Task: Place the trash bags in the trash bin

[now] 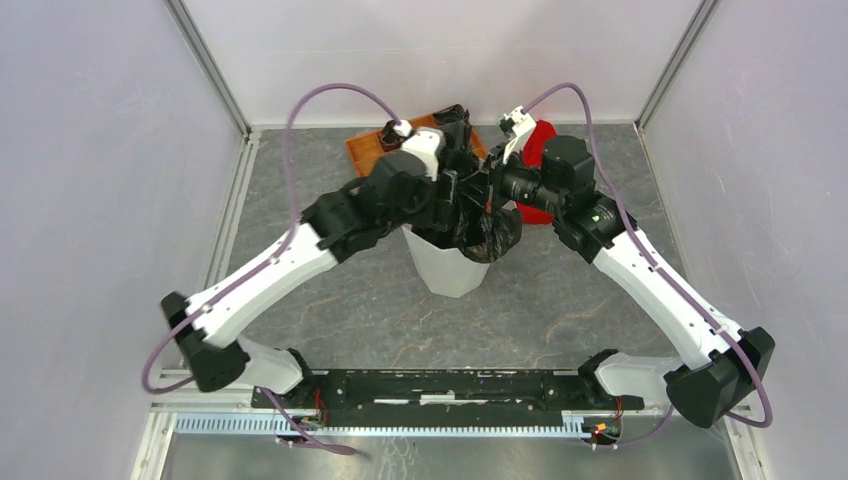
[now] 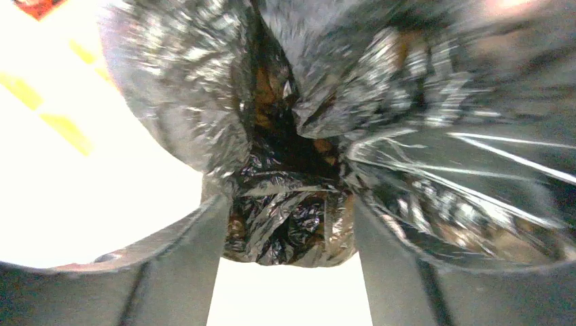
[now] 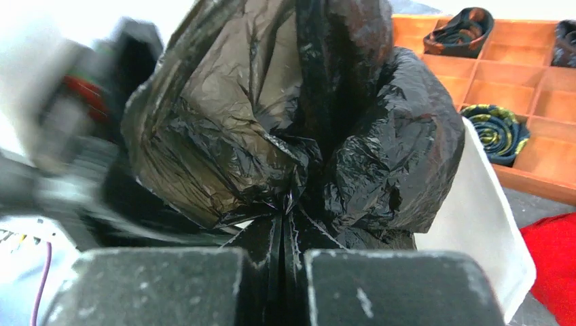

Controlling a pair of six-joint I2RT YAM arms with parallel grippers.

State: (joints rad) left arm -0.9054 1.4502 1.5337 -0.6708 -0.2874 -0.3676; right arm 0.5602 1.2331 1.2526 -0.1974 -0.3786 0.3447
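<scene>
The glossy black trash bag (image 1: 482, 232) is bunched on top of the white trash bin (image 1: 445, 268), covering its rim on the right side. My left gripper (image 1: 460, 190) is over the bin. In the left wrist view it (image 2: 289, 204) stands open, with a crinkled wad of the bag (image 2: 289, 234) between its fingers. My right gripper (image 1: 493, 187) meets the bag from the right. In the right wrist view it (image 3: 284, 219) is shut on a pinched fold of the bag (image 3: 272, 129). The bin's white wall (image 3: 482, 224) shows beside it.
An orange-brown compartment tray (image 1: 368, 150) lies behind the bin, and in the right wrist view it (image 3: 536, 88) holds rolled dark items (image 3: 499, 132). A red cloth (image 1: 540, 145) lies at the back right. White walls enclose the table on three sides.
</scene>
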